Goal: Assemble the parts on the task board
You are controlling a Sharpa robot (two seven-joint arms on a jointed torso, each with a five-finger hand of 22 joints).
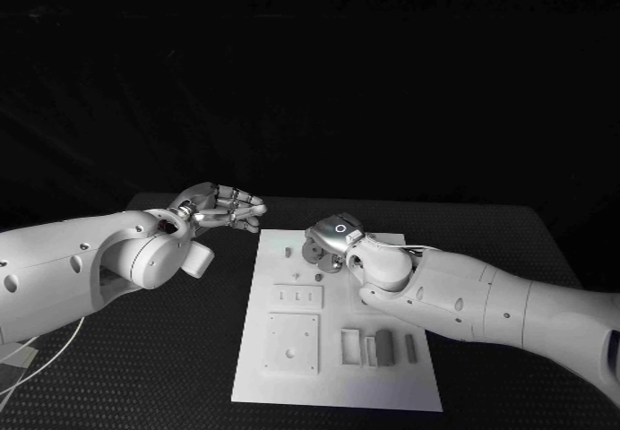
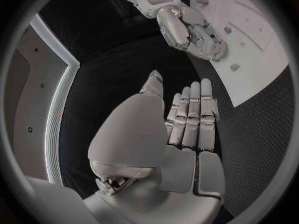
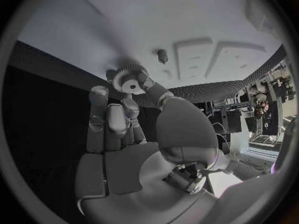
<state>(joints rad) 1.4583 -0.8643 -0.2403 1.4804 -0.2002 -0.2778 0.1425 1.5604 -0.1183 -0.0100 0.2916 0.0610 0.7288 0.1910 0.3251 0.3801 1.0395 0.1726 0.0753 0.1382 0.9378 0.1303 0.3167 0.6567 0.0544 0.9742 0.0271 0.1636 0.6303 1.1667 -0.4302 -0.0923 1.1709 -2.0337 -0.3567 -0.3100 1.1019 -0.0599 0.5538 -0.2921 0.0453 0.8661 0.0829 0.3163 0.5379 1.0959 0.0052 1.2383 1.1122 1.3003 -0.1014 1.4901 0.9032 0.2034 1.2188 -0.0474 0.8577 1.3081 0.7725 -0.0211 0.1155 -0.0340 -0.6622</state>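
We use the white task board on the black table as our landmark. Our left hand hovers just off the board's far left corner, above the bare table; its fingers are part-curled toward the thumb, and it holds nothing. Moving right, our right hand sits over the far end of the board, and there it pinches a small toothed gear at its fingertips. In the right wrist view a short peg stands on the board near that gear, apart from it. Nearer to us on the board lie two raised plates, one oblong and one square, and right of them a row of narrow upright pieces.
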